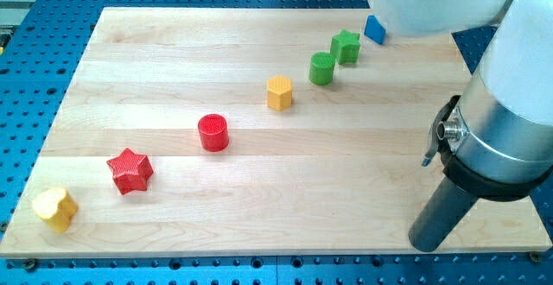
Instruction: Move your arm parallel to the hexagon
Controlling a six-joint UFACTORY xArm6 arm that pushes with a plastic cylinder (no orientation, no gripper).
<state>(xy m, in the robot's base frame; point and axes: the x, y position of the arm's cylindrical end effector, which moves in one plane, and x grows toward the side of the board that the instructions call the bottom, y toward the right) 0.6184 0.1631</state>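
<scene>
The yellow hexagon block (279, 92) stands near the middle of the wooden board (173, 78), toward the view's top. My tip (426, 244) rests on the board at the view's bottom right, far below and to the right of the hexagon, touching no block. The rod rises from it into the white arm at the right edge.
The blocks lie in a diagonal line: a yellow heart (55, 207) at bottom left, a red star (130, 170), a red cylinder (212, 133), a green cylinder (322, 68), a green star (346, 47) and a blue block (374, 29) partly hidden by the arm.
</scene>
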